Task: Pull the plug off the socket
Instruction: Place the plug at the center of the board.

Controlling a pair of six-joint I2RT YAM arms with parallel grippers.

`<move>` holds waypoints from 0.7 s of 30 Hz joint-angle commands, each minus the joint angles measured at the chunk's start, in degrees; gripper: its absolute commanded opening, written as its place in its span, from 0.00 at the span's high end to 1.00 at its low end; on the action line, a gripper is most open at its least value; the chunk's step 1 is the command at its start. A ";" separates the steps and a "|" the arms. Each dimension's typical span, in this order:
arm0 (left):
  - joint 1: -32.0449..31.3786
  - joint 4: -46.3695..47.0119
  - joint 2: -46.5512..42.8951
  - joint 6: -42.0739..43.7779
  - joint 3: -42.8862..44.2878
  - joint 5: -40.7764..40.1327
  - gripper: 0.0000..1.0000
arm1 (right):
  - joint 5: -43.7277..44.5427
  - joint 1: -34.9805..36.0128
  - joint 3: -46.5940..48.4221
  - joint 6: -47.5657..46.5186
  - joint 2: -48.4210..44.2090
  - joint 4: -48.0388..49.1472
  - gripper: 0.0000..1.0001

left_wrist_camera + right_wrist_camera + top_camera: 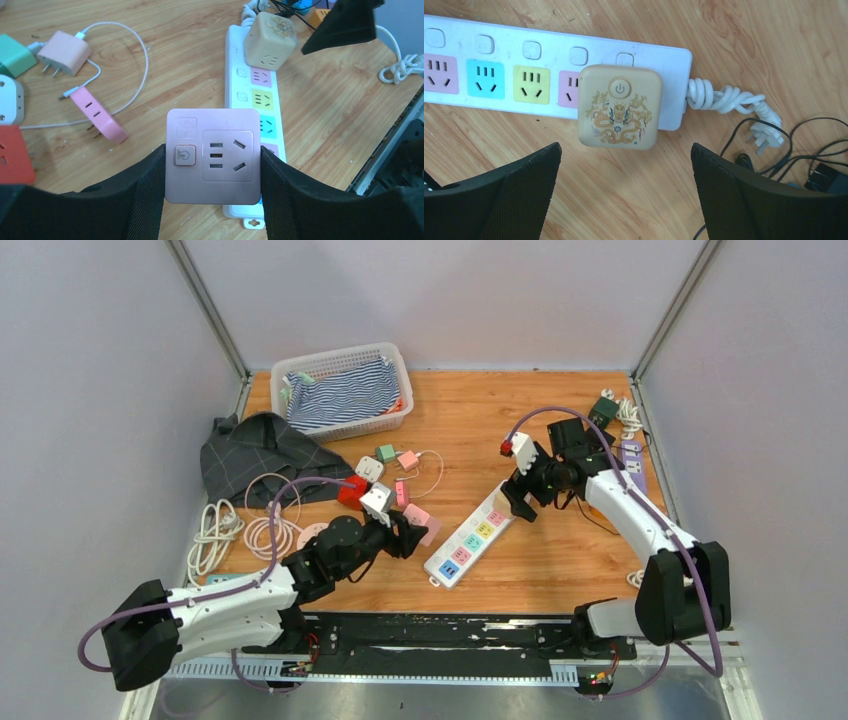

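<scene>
Plugs, two of them, matter here. The left gripper (pixel 212 150) has its jaws clamped on the flat sides of a pink square plug (pixel 215 165), held just beside the near end of the white power strip (pixel 504 42) (from overhead it sits off to the strip's left, not on it). The right gripper (pixel 624 150) hovers with jaws wide apart over a beige cube plug (pixel 619 106), seated at the strip's cord end on the wooden table (pixel 774 45).
</scene>
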 commanded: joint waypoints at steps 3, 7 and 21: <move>6.21 1.39 -3.74 -6.99 -2.45 7.17 1.00 | -2.13 -2.62 -1.34 -3.48 -6.33 -3.67 0.00; 10.66 0.98 -4.87 -9.90 -3.20 10.81 1.00 | -3.79 -3.21 -1.48 -4.52 -10.82 -4.05 0.00; 20.36 -12.46 -5.66 -12.05 1.58 11.42 1.00 | -15.70 -5.51 -0.81 -3.69 -19.36 -7.51 0.04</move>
